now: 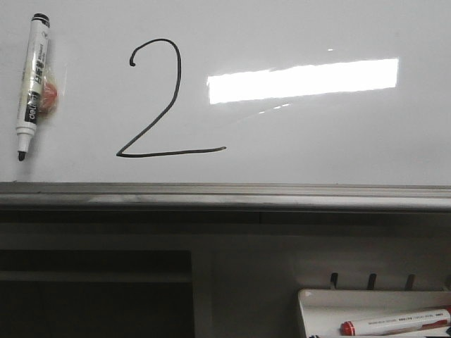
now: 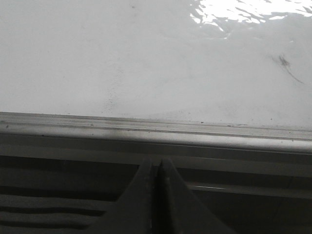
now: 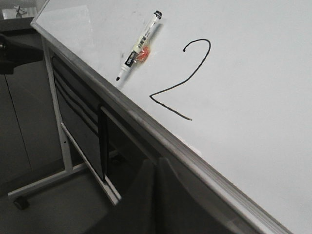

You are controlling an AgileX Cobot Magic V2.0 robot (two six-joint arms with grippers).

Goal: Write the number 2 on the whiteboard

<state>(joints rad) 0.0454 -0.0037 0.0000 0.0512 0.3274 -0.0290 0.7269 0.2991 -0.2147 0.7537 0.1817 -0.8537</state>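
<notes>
Number 2 (image 1: 163,98) complete at upper left of whiteboard (image 1: 317,35), black marker (image 1: 32,84) released, both grippers clenched empty; advise keeping clear of ink

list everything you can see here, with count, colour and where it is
whiteboard: 1, glossy white with a grey metal rail along its lower edge, fills the upper front view
number 2: 1, thin black line, drawn on the whiteboard left of the bright light reflection
black marker: 1, white body with black cap end and black tip, uncapped, stuck on the whiteboard left of the number 2, tip pointing down
orange-red blob: 1, beside the black marker's body; cannot tell what it is
tray: 1, white, below the rail at lower right
red marker: 1, white body with red cap, lying in the tray
left hand: 1, dark, shut, empty, below the rail
right hand: 1, dark, shut, empty, below the rail
</notes>
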